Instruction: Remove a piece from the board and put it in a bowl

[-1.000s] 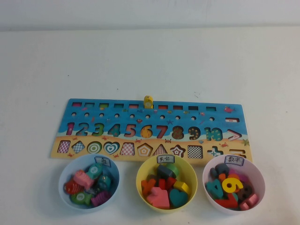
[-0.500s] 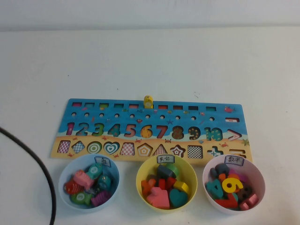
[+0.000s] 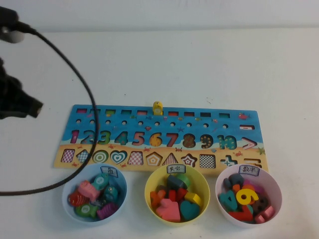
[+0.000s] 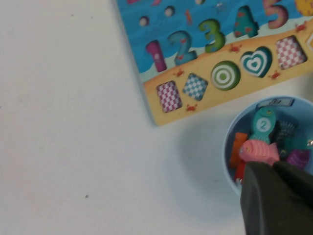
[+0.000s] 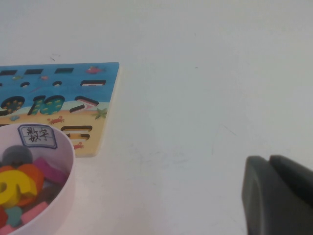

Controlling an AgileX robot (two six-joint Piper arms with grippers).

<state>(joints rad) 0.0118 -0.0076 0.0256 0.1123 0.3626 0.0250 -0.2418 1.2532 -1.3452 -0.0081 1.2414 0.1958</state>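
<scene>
left pincer [image 4: 276, 196] raised at left | right pincer [image 5: 279, 193] low at right

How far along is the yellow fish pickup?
Nothing looks done yet: the yellow fish piece stands in its slot at the far edge of the board. In hand: the left end effector is raised left of the board, carrying nothing visible; the right end effector sits over bare table right of the board. Left: reach the fish, grasp it, drop it in the blue bowl.

- Wooden puzzle board [image 3: 159, 137]: coloured numbers 1 to 10 in a row, with a greater-than sign at its right end.
- Teal fish [image 4: 264, 125] in the blue bowl [image 4: 230, 147]: "2".
- Yellow piece [image 3: 245, 195] in the pink bowl [image 3: 222, 181]: "6".
- Pink bowl's label: "数字" (numbers).
</scene>
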